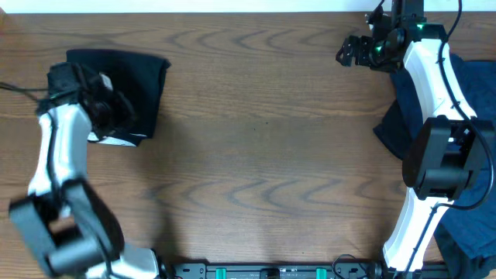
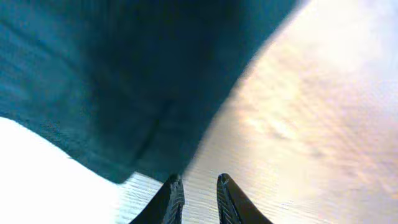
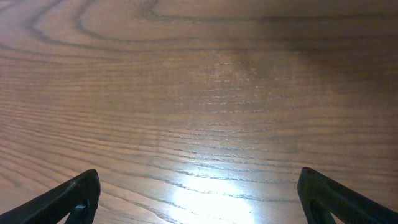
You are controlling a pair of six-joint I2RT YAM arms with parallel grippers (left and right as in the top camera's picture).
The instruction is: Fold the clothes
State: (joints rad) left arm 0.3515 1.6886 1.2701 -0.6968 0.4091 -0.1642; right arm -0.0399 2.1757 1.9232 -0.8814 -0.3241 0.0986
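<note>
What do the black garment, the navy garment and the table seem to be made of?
The black garment: soft matte cloth, weave unclear; it lies limp without shine. The navy garment: similar matte cloth, draped in soft folds. The table: wood or wood-look laminate, smooth semi-gloss; grain lines show and light glares off it.

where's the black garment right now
In the overhead view the black garment lies at the upper left of the table, beneath the left gripper, far from the navy clothes at right.
</note>
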